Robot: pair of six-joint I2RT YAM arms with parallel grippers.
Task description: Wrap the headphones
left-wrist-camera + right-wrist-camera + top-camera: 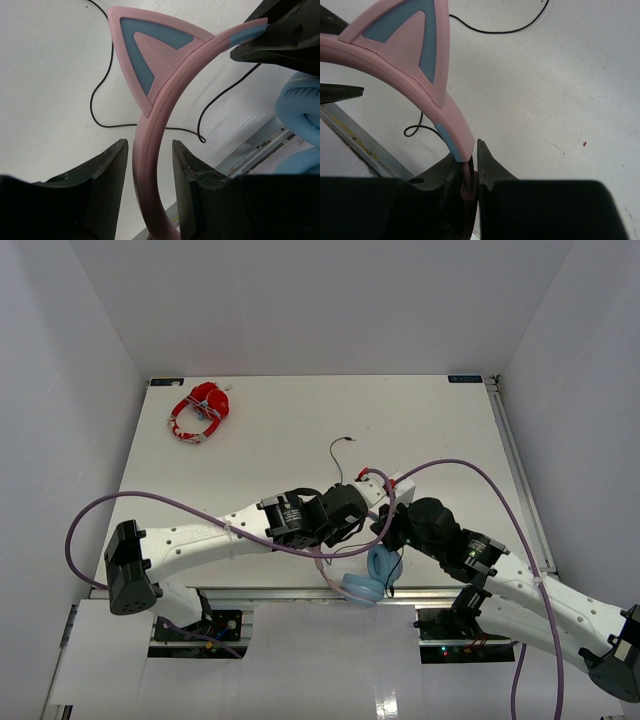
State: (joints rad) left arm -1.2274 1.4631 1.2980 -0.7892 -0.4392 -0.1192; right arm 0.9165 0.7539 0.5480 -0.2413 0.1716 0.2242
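Note:
The headphones are held up at the table's near edge, their light blue ear cups (375,575) hanging between the arms. My left gripper (350,512) is open. Its jaws (150,145) straddle the pink headband (155,115) below a cat ear (145,55), with a gap on each side. My right gripper (393,525) is shut on the headphones. Its jaws (472,147) pinch the headband's end (455,130) beside the same cat ear. An ear cup (300,107) shows at the right. The thin black cable (338,455) lies loose on the table (95,100) (495,30).
Red-and-white headphones (200,412) lie at the far left of the white table (300,420). A metal rail (280,592) runs along the near edge, right under the held headphones. White walls enclose the table on three sides.

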